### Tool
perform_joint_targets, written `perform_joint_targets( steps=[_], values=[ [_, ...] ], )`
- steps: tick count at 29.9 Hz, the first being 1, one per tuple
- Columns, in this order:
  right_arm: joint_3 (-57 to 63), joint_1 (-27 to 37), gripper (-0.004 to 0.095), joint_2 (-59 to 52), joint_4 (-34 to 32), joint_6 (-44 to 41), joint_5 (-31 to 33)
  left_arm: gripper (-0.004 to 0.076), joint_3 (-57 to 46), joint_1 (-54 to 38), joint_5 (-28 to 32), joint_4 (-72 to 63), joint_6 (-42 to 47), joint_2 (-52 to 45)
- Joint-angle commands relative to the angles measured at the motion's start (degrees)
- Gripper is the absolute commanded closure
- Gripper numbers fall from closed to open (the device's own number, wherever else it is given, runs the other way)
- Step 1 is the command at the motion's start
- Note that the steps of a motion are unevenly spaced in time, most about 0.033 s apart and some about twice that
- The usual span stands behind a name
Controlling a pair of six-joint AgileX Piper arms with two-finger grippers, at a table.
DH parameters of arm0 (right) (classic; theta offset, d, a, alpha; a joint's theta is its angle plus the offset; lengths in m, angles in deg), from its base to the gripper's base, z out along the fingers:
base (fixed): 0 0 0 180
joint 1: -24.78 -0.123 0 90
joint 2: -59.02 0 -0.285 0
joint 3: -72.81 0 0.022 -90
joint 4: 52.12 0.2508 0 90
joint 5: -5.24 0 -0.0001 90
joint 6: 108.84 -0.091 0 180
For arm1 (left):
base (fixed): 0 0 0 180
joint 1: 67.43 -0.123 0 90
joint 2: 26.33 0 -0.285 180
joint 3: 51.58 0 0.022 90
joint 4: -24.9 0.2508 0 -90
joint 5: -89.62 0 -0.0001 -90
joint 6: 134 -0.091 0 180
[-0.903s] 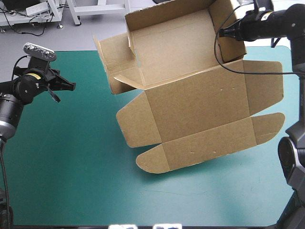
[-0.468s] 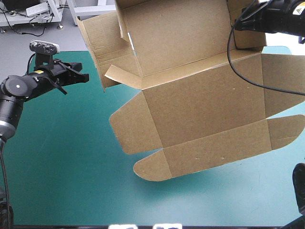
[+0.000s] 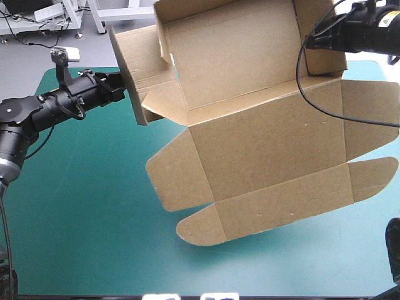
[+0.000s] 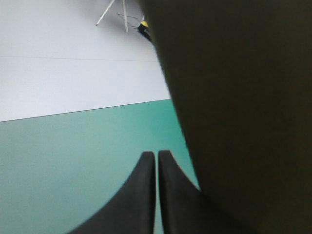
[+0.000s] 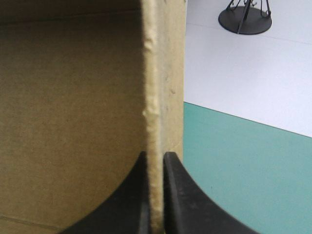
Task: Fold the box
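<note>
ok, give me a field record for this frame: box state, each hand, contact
box: brown, lifted and tilted, far walls partly raised, near flaps spread open
right hand: shut on the box, wall edge between its fingers, at the far right wall
left hand: shut, at the box's left wall, board beside it, not between the fingers
table: teal-green cover, box shadow under the near flaps
</note>
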Motion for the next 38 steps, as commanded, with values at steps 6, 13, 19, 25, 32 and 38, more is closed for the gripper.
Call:
perform_joint_targets(
  steps=[6, 13, 19, 25, 32, 38],
  values=[
    [2.0, 0.5, 0.0928, -2.3, 1.8, 1.6, 0.2, 0.0707, 2.1, 0.1, -5.8, -8.0, -0.9, -2.0],
    [2.0, 0.5, 0.0927, -2.3, 1.8, 1.7, -0.3, 0.0705, 2.1, 0.1, -9.4, -8.0, -4.6, -2.0],
    [2.0, 0.5, 0.0927, -2.3, 2.0, 1.7, -0.9, 0.0656, 2.7, 0.1, -13.0, -7.6, -4.8, -2.0],
    [2.0, 0.5, 0.0927, -2.3, 2.0, 1.7, -0.9, 0.0522, 6.1, 0.1, -14.0, -6.7, -4.3, -2.0],
    [2.0, 0.5, 0.0927, -2.3, 2.0, 1.7, -2.1, 0.0508, 7.4, 0.3, -16.0, -6.7, -2.8, -2.0],
    [2.0, 0.5, 0.0927, -2.2, 2.0, 1.5, -2.6, 0.0505, 7.4, 0.3, -18.0, -6.7, -2.8, -2.0]
  ],
)
